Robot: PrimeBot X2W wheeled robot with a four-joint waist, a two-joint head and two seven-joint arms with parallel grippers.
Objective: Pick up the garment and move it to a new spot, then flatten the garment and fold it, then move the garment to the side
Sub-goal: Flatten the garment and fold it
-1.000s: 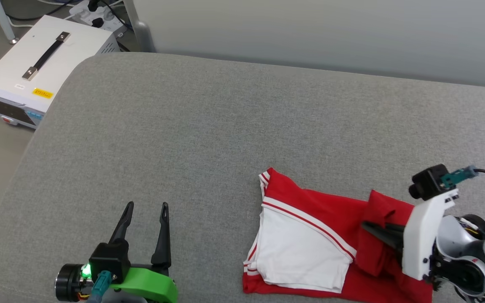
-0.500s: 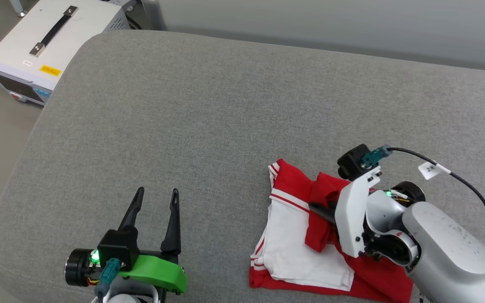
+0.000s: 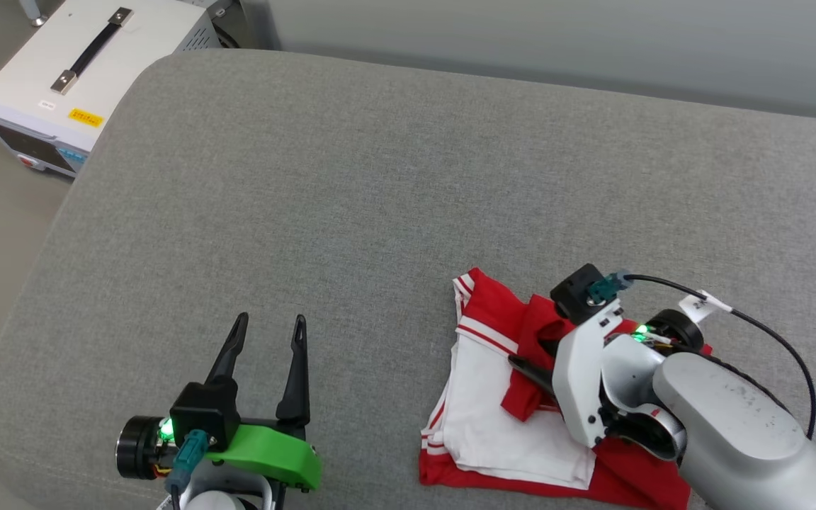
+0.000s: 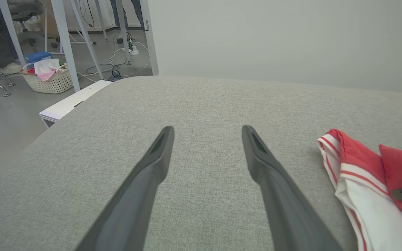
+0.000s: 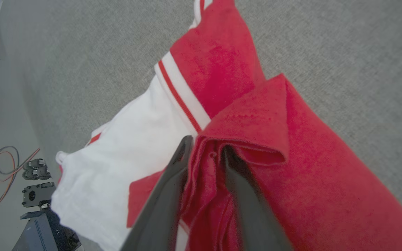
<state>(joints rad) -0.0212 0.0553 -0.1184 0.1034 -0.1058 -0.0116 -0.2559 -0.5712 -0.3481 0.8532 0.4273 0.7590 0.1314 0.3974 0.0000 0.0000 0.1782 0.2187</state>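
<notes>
Head view: the shirt (image 3: 500,425) lies near right on the grey cushion (image 3: 380,177). Right gripper (image 5: 206,146) has a fold of it between its fingers; I cannot tell if it grips. Left gripper (image 3: 270,320) is wide open.

Wide-open left hand (image 3: 270,319); right hand (image 5: 207,144) slightly parted.

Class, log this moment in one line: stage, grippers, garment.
stage: folding | left gripper: open, over grey cushion | right gripper: astride red fold, grip unclear | garment: partly folded
</notes>
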